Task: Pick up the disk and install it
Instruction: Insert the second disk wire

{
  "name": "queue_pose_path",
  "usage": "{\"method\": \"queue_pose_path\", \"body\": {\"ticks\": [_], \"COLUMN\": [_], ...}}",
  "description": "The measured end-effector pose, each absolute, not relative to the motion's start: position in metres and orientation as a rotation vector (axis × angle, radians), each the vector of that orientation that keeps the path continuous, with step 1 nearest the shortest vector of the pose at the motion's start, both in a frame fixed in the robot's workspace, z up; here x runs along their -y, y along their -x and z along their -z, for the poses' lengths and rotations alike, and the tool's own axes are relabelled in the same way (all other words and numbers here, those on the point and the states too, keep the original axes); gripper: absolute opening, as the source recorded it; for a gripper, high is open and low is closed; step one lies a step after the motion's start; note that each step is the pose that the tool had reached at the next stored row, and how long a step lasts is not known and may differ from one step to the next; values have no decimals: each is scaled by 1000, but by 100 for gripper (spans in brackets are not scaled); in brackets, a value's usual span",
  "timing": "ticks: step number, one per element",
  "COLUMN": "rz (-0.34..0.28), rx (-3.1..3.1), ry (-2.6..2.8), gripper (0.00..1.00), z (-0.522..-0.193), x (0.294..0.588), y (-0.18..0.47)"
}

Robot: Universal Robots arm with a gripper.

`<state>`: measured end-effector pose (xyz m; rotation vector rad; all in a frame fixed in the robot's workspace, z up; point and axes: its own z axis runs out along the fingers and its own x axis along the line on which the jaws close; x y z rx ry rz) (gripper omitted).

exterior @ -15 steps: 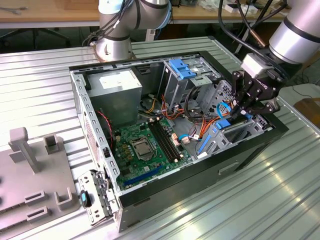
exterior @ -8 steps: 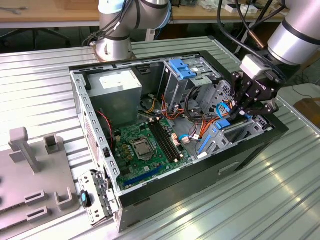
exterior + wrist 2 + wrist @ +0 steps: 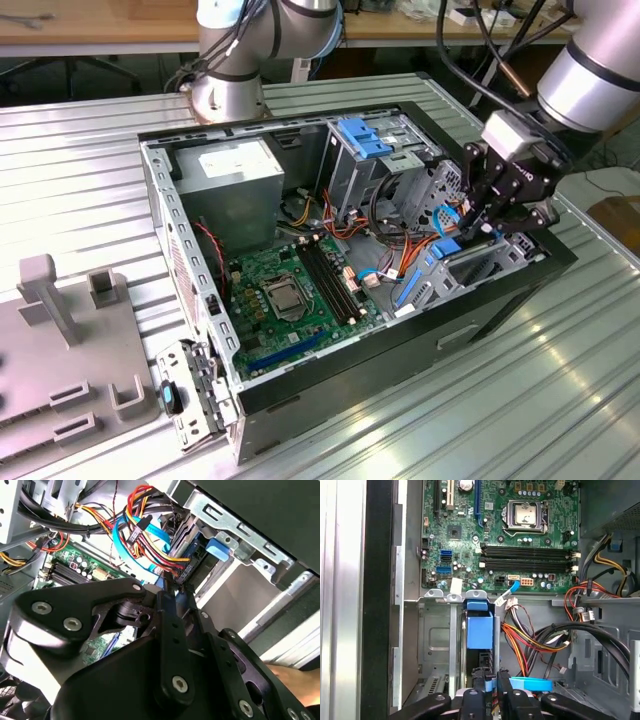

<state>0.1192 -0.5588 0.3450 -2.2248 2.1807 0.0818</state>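
Cable snag is the main hazard, in my judgement. Red, yellow and orange wire bundle (image 3: 530, 640) plus a flat blue data cable (image 3: 530, 684) lie just beside my gripper (image 3: 490, 687) at lower centre of the first wrist view. A finger or the disk's edge could catch them and drag a connector loose.

2nd hazard: misalignment. The disk (image 3: 480, 630) sits edge-on in the metal bay (image 3: 432, 635), lower centre-left of that frame. If it goes in tilted, the bracket may jam on the bay wall or fail to seat.

3rd hazard: grip slip. Contact is on a thin edge, so any side load could twist the part between the fingers.

Gripper state: fingers (image 3: 474, 700) drawn close together, clamped on the blue end of the disk as far as I can judge. The contact itself is partly hidden by the finger bodies.

Disk appearance: mostly its blue plastic bracket shows, a flat upright blue panel w/ a tab on the end toward the motherboard (image 3: 500, 535). Metal body and label are not visible from here.

In the exterior view the gripper (image 3: 478, 225) hangs at right-centre of the frame, over the near-right corner of the open PC case (image 3: 400, 345), w/ blue parts (image 3: 445, 245) just beneath it.
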Motion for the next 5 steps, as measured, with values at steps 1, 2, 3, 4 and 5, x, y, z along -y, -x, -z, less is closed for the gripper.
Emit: {"method": "queue_pose_path", "body": {"ticks": [1,2,3,4,5], "rz": [-81,-81,-83,-85,-86], "rx": [-2180,-2175,-2172,-2169,-2167], "ry": [2224,2220,2216,2214,2212], "gripper": [24,24,11,11,11], "z": [-349,-357,-357,-357,-358], "x": [559,559,559,559,559], "y": [-119,-119,-119,-119,-119]}}
